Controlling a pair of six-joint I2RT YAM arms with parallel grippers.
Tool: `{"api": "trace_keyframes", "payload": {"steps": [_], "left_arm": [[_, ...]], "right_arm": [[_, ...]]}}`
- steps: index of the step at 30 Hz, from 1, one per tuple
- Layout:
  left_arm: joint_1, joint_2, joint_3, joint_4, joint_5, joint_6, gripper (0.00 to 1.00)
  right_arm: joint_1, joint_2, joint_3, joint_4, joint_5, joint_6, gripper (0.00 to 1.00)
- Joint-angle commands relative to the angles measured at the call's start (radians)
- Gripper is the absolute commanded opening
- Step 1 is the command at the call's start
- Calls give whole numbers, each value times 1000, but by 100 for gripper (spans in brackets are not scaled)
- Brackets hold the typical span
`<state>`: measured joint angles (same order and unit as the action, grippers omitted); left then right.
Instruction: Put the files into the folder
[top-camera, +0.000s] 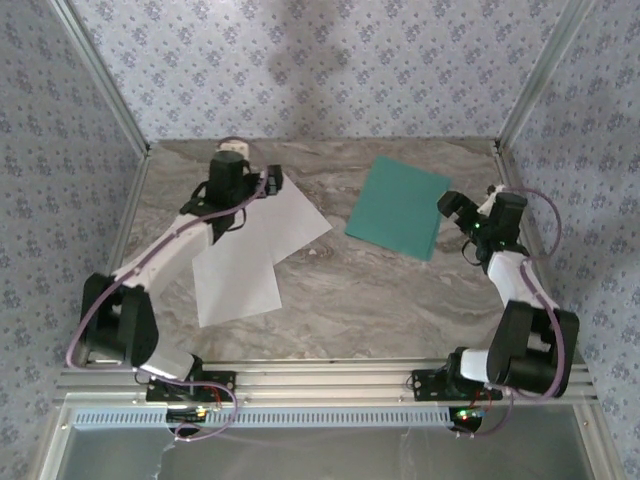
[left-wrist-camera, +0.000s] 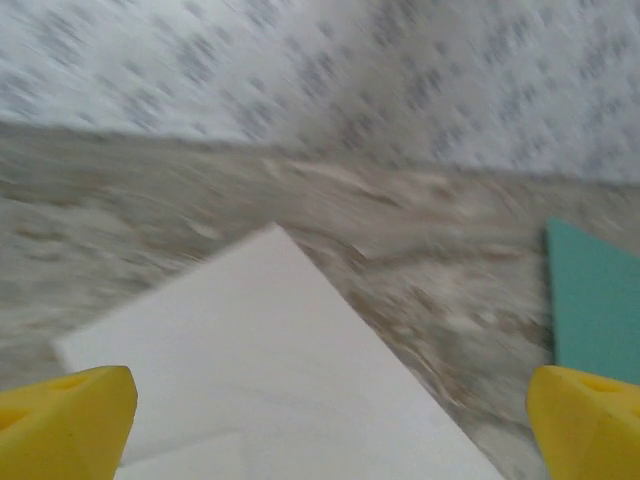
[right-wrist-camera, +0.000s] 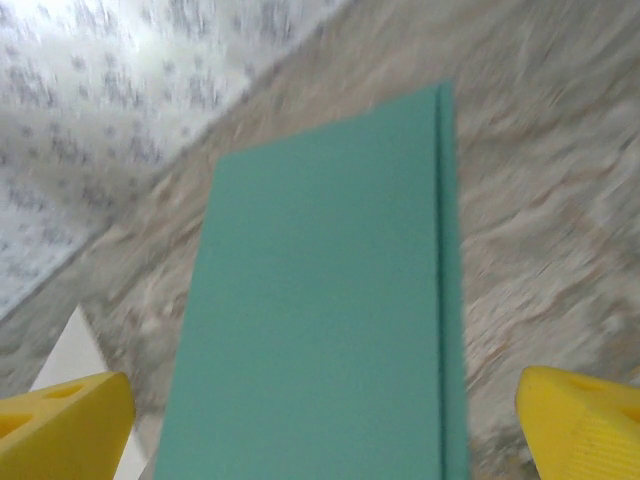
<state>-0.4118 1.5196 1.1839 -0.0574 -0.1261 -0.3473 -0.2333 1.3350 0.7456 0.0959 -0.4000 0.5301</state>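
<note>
Two white files lie overlapping on the left of the table: one (top-camera: 295, 222) nearer the middle, the other (top-camera: 235, 280) closer to the front. The teal folder (top-camera: 398, 205) lies closed and flat at the right rear. My left gripper (top-camera: 268, 186) hovers open over the far corner of the files; in the left wrist view its yellow fingertips (left-wrist-camera: 62, 420) straddle the white sheet (left-wrist-camera: 270, 370) with nothing held. My right gripper (top-camera: 455, 218) stands open at the folder's right edge; in the right wrist view the folder (right-wrist-camera: 330, 300) lies between and beyond its fingertips (right-wrist-camera: 585, 425), with nothing gripped.
The marble-patterned table (top-camera: 360, 290) is walled by patterned panels at the back and both sides. An aluminium rail (top-camera: 330, 385) runs along the near edge by the arm bases. Bare tabletop lies between files and folder.
</note>
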Motion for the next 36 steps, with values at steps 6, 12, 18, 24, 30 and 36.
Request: {"api": "trace_keyframes", "payload": {"steps": [6,12,18,24,30,36], "left_arm": [[-59,297,246,-138,317,-147,100],[-77,499,453,-241,390,-166,100],[-97,635,609,-318,423,-171,98],[-121,742,759,-386,460,-177,92],[-161,845,886,-432,473,-194,88],[-194,931,993,-468,502,-203,82]], "right_arm": [[27,197,132,-186,-211,23,100],[44,306,203,-218,-180,12,97],[55,426,298,-281,-175,-9,82],[70,467,370,-373,-102,-55,83],[78,468,406,-444,-65,-81,83],[75,483,418,-468,-56,-99,84]]}}
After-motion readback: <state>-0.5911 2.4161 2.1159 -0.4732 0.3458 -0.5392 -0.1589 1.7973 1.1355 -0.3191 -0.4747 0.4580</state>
